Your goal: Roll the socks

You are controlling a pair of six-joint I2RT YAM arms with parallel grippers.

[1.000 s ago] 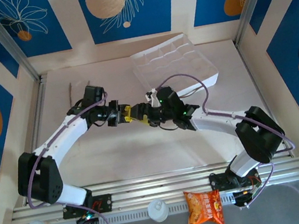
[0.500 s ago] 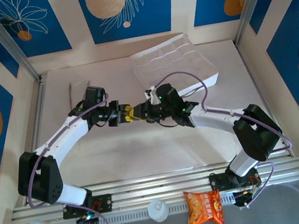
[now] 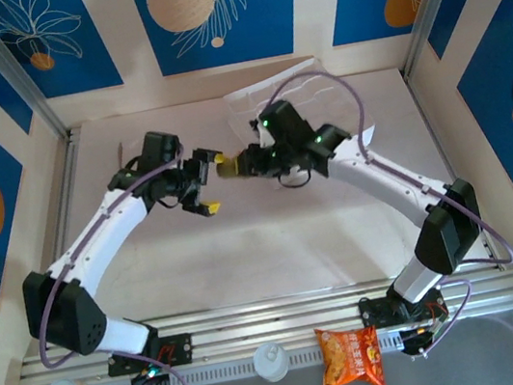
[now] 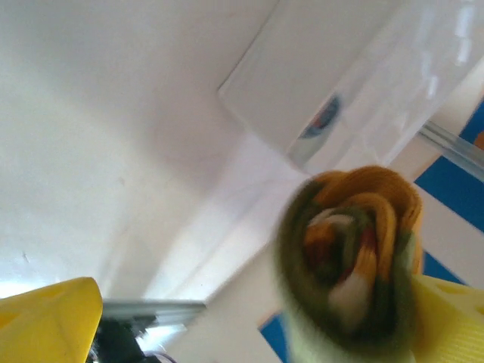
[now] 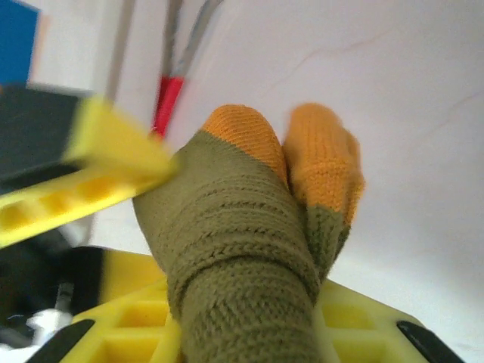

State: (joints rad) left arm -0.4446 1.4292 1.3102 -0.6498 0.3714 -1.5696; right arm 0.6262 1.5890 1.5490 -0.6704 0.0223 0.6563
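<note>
Nearest, an orange snack packet (image 3: 351,355) lies on the rail in front of the arm bases, apart from the work and untouched. Beyond it, the middle of the table (image 3: 248,262) is bare. The two arms meet further back, over the rear half of the table. The left end effector (image 3: 203,181) stands fully released, its yellow fingers spread wide and holding nothing. Just beside it, the right end effector (image 3: 233,164) is clenched on the rolled socks (image 5: 242,257). In the right wrist view the bundle is a tight olive cylinder with two orange ends protruding side by side. The left wrist view shows the spiral end-on, with orange, olive and cream layers wound together. The grey sock cannot be told apart within the roll. The bundle appears to be held clear of the table surface. Furthest back, the clear compartment tray (image 4: 378,91) lies against the rear wall, near the right arm. Judgement: the rolling itself looks complete, and the step in hand is the carry by the right arm alone. The next move calls for a firm grip so the roll does not unwind. The left fingers should stay clear, and the bundle should be set down squarely, probably in a tray compartment.
</note>
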